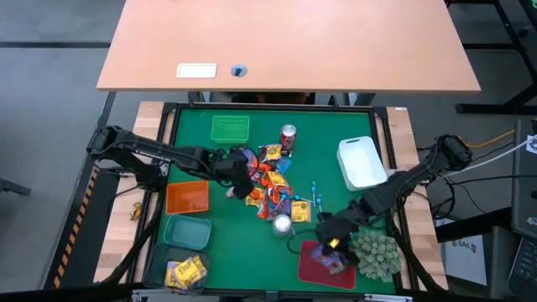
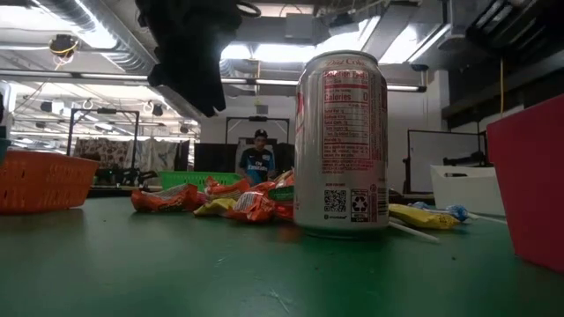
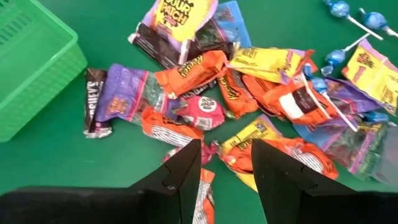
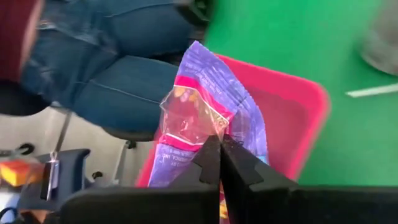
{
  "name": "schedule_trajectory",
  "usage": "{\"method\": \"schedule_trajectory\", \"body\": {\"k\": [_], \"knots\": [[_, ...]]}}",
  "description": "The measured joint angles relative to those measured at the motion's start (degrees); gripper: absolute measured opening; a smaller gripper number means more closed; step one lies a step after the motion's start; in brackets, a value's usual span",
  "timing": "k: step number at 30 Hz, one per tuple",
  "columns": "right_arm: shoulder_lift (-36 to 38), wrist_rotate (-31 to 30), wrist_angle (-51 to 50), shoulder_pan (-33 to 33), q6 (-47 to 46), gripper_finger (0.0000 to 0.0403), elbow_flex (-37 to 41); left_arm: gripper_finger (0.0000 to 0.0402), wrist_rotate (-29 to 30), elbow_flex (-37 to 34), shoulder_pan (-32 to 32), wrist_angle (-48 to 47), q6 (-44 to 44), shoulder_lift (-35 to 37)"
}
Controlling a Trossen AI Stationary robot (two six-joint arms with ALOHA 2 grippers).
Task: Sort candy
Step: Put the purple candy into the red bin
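A purple candy packet (image 4: 208, 118) is pinched between the closed fingers of the right gripper (image 4: 220, 144) directly over the red bin (image 4: 297, 118), while the left gripper (image 3: 226, 163) hangs with fingers parted just above the candy pile (image 3: 249, 81) beside the green basket (image 3: 31, 62).

"SOUR PATCH" — yellow packet (image 3: 180, 15); "Reese's" — orange wrapper (image 3: 193, 71)

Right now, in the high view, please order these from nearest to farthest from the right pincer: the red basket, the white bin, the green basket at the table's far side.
Measured from the right pincer, shut on a purple candy packet:
1. Red basket: directly under it, at the near right.
2. White bin: farther back, right side.
3. Green basket: far side, left of centre.
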State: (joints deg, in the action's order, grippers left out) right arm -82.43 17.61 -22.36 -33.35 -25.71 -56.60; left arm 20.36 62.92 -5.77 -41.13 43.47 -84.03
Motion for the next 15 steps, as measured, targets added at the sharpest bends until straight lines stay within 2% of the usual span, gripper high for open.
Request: {"method": "schedule_trajectory", "body": {"k": [11,15], "knots": [[0.0,0.0,3.2,-5.1,-0.9,0.0001,0.0,0.013,1.4,0.0,2.4,0.0,2.9,0.0],[0.0,-0.1,3.2,-5.0,-4.0,0.002,0.0,0.013,1.5,0.0,3.2,-0.1,3.2,0.0]]}}
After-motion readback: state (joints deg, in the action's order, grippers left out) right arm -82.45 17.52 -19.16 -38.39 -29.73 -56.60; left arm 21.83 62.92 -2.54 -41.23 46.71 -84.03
